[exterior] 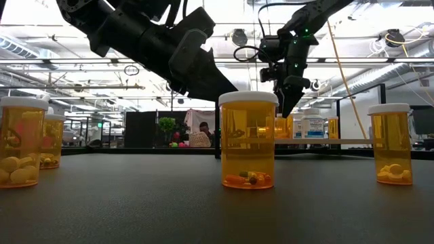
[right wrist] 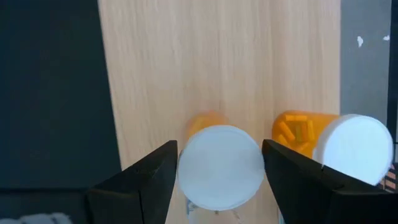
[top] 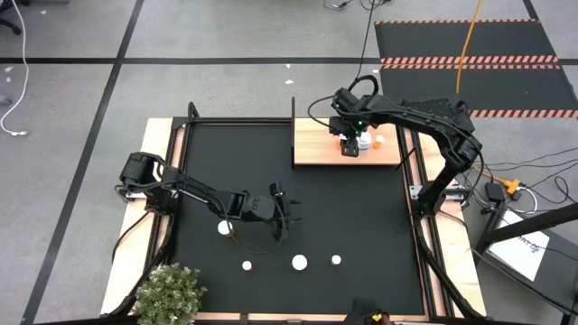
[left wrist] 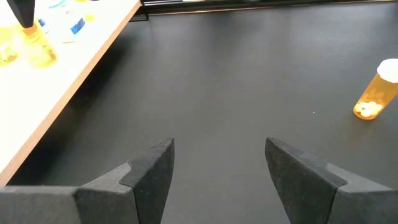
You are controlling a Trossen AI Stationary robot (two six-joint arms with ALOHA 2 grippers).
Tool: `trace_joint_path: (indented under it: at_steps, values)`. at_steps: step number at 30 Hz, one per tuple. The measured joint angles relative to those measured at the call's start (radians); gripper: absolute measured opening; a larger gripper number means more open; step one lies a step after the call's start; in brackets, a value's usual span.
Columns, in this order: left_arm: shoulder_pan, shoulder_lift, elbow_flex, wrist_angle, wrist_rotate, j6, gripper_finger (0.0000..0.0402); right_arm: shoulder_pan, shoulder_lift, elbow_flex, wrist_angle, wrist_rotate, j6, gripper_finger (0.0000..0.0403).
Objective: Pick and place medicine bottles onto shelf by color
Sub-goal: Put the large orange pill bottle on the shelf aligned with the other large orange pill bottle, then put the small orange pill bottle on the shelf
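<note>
The light-wood shelf (top: 316, 149) lies at the far right of the black mat (top: 271, 162). My right gripper (top: 349, 144) points down over the shelf, shut on an orange medicine bottle with a white cap (right wrist: 217, 168). A second orange bottle (right wrist: 336, 146) stands right beside it on the shelf. Several orange bottles stand upright on the mat near its front edge (top: 224, 227) (top: 299, 263) (top: 336, 260). My left gripper (top: 284, 217) hovers over the middle of the mat, open and empty (left wrist: 217, 168); one bottle (left wrist: 376, 99) shows ahead of it. My right gripper has the bottle's white cap (right wrist: 186, 177) between its two fingers, one on each side of the cap's rim. The fingers come from above, pointing down. The bottle is upright; whether its base rests on the shelf or is just above it, I cannot tell.
A white bottle with a blue label (exterior: 313, 127) also stands on the shelf. A dark upright post (top: 293, 113) stands at the shelf's far left corner. A potted plant (top: 167, 293) sits at the near left corner. A raised frame rims the mat.
</note>
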Motion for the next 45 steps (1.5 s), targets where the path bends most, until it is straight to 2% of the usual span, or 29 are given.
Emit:
trace_joint_path:
  at_steps: [15,22,25,31,34,39,43,45]
  values:
    - [0.000,0.000,0.000,0.000,0.000,-0.001,0.0250,0.003,0.000,0.000,0.045,0.006,0.028,0.0231]
    - [0.000,0.000,0.000,0.001,0.000,-0.003,0.0250,0.105,-0.077,0.000,0.030,0.003,0.169,0.0231]
    - [0.000,0.000,0.000,0.002,0.000,-0.004,0.0250,0.182,-0.156,0.000,0.042,0.025,0.229,0.0231]
    - [-0.011,0.000,0.012,0.001,0.000,-0.019,0.0250,0.400,-0.333,-0.004,0.040,0.208,0.404,0.0231]
    - [-0.032,0.000,0.032,-0.003,0.007,-0.008,0.0250,0.530,-0.427,-0.050,0.068,0.255,0.535,0.0231]
    - [-0.075,0.000,0.119,-0.089,0.013,0.049,0.0250,0.772,-0.569,-0.239,0.218,0.372,0.755,0.0231]
    - [-0.097,0.000,0.238,-0.272,0.015,0.067,0.0250,0.934,-0.643,-0.429,0.386,0.485,0.843,0.0231]
    - [-0.101,0.000,0.301,-0.368,0.015,0.069,0.0250,0.986,-0.662,-0.512,0.467,0.504,0.857,0.0231]
